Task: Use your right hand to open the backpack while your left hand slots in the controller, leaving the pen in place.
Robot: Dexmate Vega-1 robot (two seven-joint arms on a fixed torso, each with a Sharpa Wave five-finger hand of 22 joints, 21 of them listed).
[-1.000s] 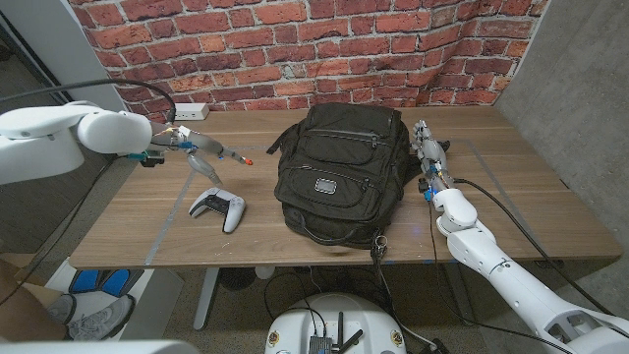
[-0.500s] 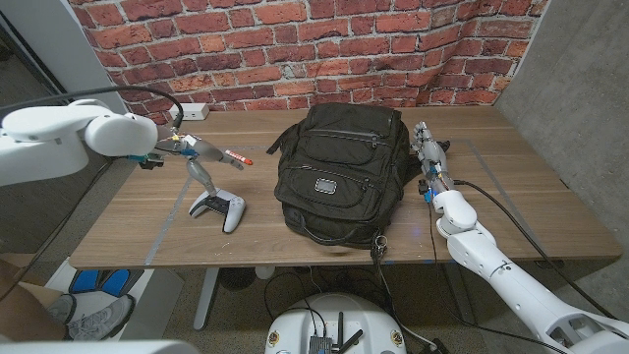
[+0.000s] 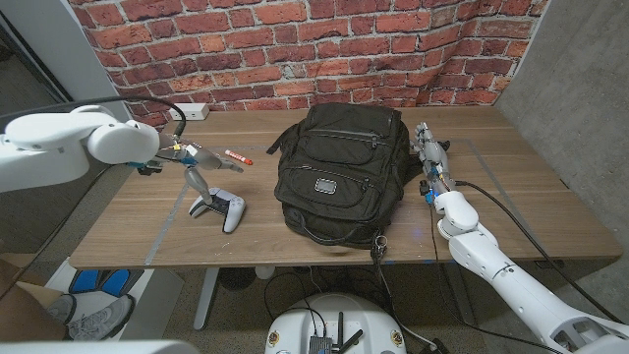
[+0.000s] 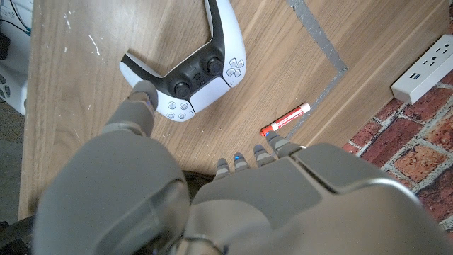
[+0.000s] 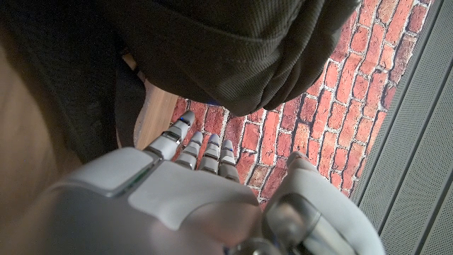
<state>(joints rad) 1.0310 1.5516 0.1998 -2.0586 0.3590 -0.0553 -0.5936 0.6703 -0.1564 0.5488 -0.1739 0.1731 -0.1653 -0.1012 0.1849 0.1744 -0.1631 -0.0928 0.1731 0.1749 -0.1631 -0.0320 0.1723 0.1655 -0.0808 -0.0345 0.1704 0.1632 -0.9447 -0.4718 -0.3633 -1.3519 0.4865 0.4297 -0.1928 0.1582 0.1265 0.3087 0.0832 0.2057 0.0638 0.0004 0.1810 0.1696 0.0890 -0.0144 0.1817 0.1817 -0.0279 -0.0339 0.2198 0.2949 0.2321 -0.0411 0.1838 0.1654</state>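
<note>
The left hand (image 3: 197, 162) hovers over the controller (image 3: 218, 207), fingers apart, empty; the right hand (image 3: 428, 155), fingers extended, stands beside the backpack (image 3: 339, 172).

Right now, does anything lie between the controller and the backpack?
No. In the head view only bare table separates the controller from the backpack.

Backpack (image 3: 341, 177) sitting mid-table (image 3: 531, 197). Controller (image 3: 219, 206) lying to its left, pen (image 3: 236, 155) lying behind the controller, power strip (image 3: 191, 112) lying farther back against the wall.
</note>
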